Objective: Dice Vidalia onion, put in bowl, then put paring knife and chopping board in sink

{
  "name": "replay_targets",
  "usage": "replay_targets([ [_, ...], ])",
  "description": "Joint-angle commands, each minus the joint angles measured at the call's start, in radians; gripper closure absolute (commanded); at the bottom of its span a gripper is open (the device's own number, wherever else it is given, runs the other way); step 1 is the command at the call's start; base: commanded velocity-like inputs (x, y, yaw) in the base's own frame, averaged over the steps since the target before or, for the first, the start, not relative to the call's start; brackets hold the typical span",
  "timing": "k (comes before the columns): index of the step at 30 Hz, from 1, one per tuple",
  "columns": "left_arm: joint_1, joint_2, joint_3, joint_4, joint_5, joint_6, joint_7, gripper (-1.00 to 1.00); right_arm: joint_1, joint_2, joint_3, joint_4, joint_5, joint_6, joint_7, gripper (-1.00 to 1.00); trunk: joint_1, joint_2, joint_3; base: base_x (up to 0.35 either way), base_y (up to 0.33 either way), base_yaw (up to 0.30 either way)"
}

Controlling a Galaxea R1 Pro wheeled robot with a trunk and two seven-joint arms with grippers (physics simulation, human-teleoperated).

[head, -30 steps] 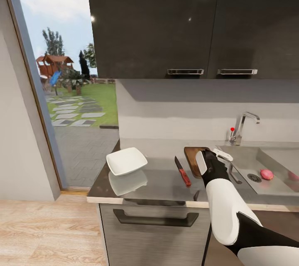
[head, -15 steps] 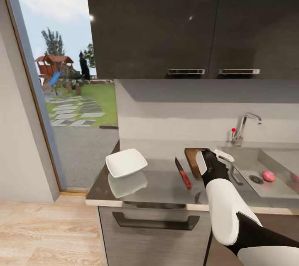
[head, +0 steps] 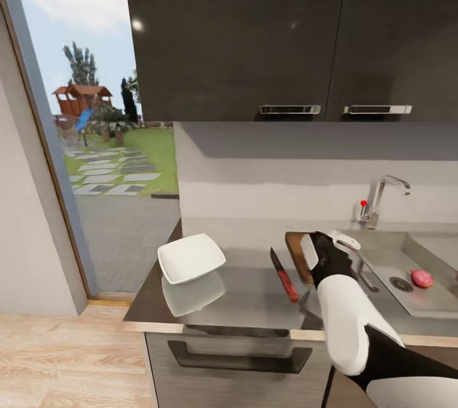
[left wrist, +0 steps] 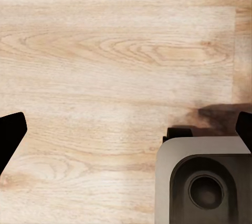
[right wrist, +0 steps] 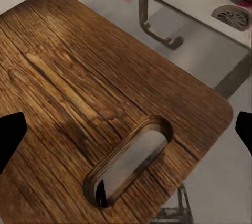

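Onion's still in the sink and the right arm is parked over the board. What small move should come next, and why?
Probably swing the right gripper rightward from above the chopping board toward the sink. The Vidalia onion lies in the basin beside the drain, untouched, and the gripper's fingers are spread with nothing between them.

Head faces countertop (head: 242, 293); right wrist close over chopping board (right wrist: 105, 108).

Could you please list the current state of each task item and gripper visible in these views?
Vidalia onion: whole, lying in the sink beside the drain.
sink: tap shut, no water.
chopping board: flat on the countertop, bare.
paring knife: flat on the countertop, beside the board.
bowl: upright, empty.
right gripper: open, over the board.
left gripper: open, over the wooden floor.
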Motion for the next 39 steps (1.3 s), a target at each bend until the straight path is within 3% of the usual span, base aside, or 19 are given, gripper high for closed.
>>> replay_targets([
  [1,0.0,0.0,0.0,-0.001,0.0,-0.002,0.002,-1.0,-0.001,-0.006,-0.004,0.003,0.006,0.005,0.001,-1.0,0.0,-0.001,-0.001,0.009,0.0,0.0],
  [4,0.0,0.0,0.0,-0.001,0.0,-0.001,0.002,-1.0,-0.001,-0.017,-0.012,0.019,0.006,0.002,0.0,-1.0,0.0,-0.001,-0.001,0.005,0.0,0.0],
  [7,0.0,0.0,0.0,-0.001,0.0,-0.001,0.002,-1.0,-0.001,-0.032,-0.092,0.031,0.006,-0.006,0.0,-1.0,0.0,-0.001,-0.001,0.001,0.0,0.0],
  [12,0.0,0.0,0.0,-0.001,0.0,-0.001,0.002,-1.0,-0.001,-0.038,-0.135,0.034,0.007,-0.009,0.0,-1.0,0.0,-0.001,-0.001,0.0,0.0,0.0],
  [25,0.0,0.0,0.0,-0.001,0.0,-0.001,0.002,-1.0,0.002,-0.041,-0.145,0.035,0.007,-0.009,0.0,-1.0,0.0,-0.001,-0.002,0.0,0.0,0.0],
  [39,0.0,0.0,0.0,0.003,0.0,0.0,0.002,-1.0,0.005,-0.041,-0.147,0.035,0.007,-0.01,0.0,-1.0,0.0,-0.001,-0.022,0.0,0.0,0.0],
])
